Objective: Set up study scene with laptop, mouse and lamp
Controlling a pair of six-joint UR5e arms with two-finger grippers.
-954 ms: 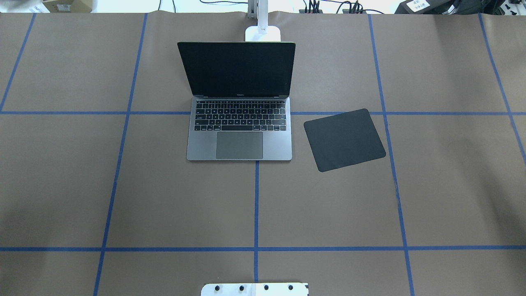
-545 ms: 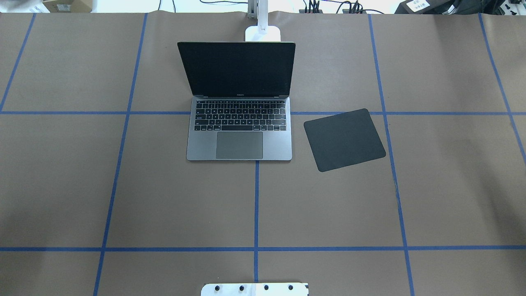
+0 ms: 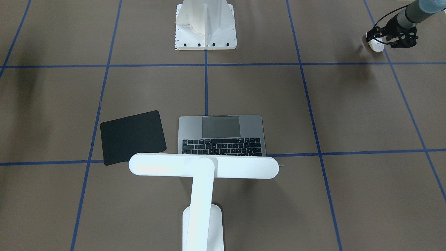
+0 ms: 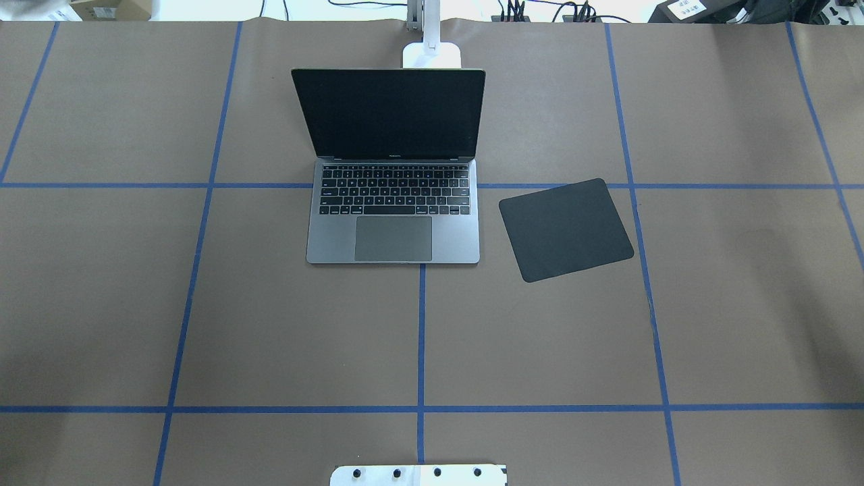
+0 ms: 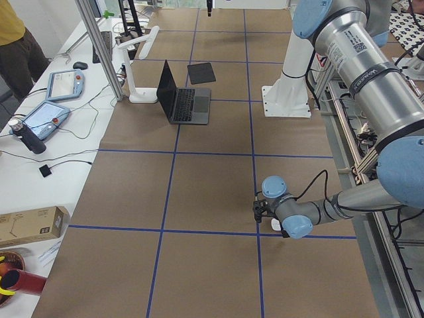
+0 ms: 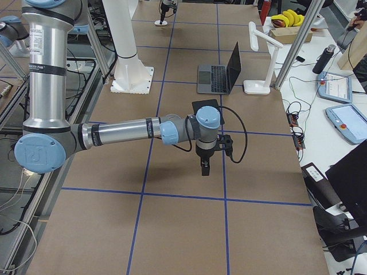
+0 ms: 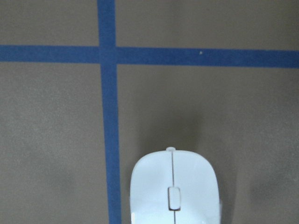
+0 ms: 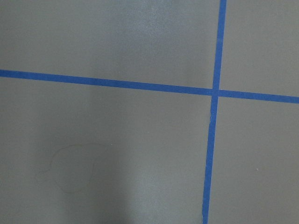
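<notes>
The grey laptop (image 4: 393, 229) stands open at the table's far middle, its screen dark. The white lamp (image 3: 204, 166) stands behind it, bar head over the screen; its base shows in the overhead view (image 4: 432, 55). The white mouse (image 3: 375, 44) lies on the brown table at the robot's near left. It fills the bottom of the left wrist view (image 7: 173, 191). My left gripper (image 3: 381, 39) is down at the mouse; I cannot tell if it is shut on it. My right gripper (image 6: 202, 166) hangs above bare table, open.
A black mouse pad (image 4: 565, 229) lies askew to the right of the laptop. The white bolted pedestal (image 3: 205, 26) stands at the robot's table edge. Blue tape lines (image 4: 420, 337) cross the brown table cover. Tablets and cables lie beyond the far edge (image 6: 338, 86).
</notes>
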